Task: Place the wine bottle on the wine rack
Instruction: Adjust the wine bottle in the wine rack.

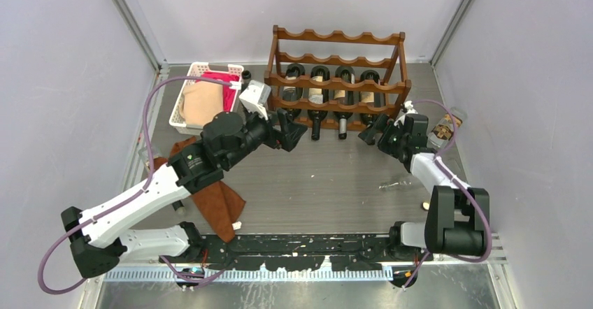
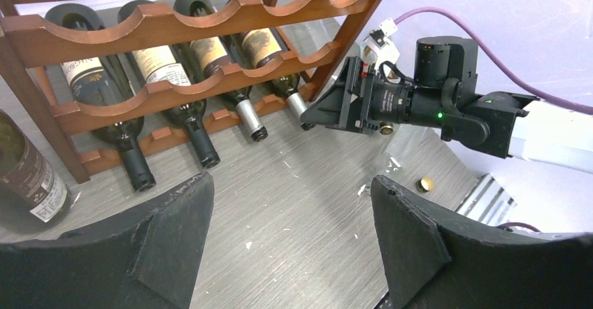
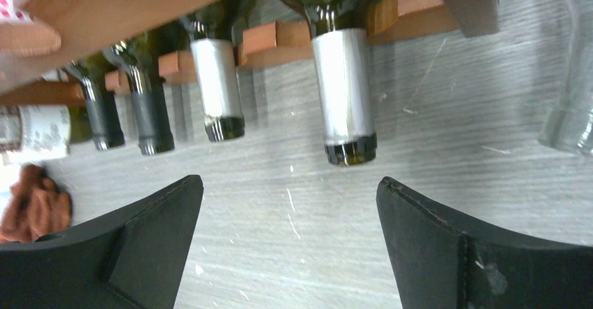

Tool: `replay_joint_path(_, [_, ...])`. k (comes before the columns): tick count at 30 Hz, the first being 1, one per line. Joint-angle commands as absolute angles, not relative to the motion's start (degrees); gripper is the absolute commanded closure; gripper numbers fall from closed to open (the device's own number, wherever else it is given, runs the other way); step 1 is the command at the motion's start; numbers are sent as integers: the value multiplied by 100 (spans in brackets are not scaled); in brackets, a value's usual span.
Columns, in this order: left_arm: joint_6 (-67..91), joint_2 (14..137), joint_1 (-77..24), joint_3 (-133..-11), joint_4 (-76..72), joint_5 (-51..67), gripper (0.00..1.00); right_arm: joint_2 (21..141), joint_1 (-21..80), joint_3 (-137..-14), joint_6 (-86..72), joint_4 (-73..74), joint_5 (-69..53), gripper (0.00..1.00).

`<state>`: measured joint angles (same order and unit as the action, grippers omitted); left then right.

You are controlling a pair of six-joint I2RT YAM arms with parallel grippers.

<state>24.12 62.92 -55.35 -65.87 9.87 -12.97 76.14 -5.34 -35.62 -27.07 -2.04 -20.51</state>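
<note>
The dark reddish-brown wine rack stands at the back of the table. Several wine bottles lie in its lower tier with their necks toward me. The rightmost wine bottle has a silver foil neck and rests in the rack's end slot. My right gripper is open just in front of that neck and holds nothing; it sits off the rack's right front corner. My left gripper is open and empty over bare table, off the rack's left front corner.
A further labelled bottle sits on the table left of the rack. A white basket with cloths stands at back left. A brown cloth lies under the left arm. A clear glass bottle and a gold cap are at the right.
</note>
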Motion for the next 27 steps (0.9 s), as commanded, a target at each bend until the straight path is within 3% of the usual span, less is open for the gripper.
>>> replay_joint_path(1, [2566,5886,-5497,-6539,834,-1183,18,7055,-576,-3474,-1878,419,-2179,0])
replay_joint_path(5, [2694,5627,-5500,-6232,635,-1261,17,6626,-606,-3328,-1891,582,-2178,1])
replay_joint_path(6, [2712,5577,-5502,-6168,607,-1287,17,6573,-606,-3314,-1962,587,-2131,5])
replay_joint_path(8, [2732,5511,-5497,-6089,581,-1340,17,6590,-606,-3375,-2188,657,-2002,34])
replay_joint_path(14, [2733,5426,-5500,-6059,694,-1418,17,7076,-615,-3441,-3251,642,-1977,77])
replay_joint_path(18, [2725,5397,-5497,-6072,778,-1519,17,7436,-615,-3397,-3971,475,-1757,85])
replay_joint_path(27, [2573,5611,-5493,-6310,832,-1634,16,8253,-607,-3656,-4053,-276,-999,88])
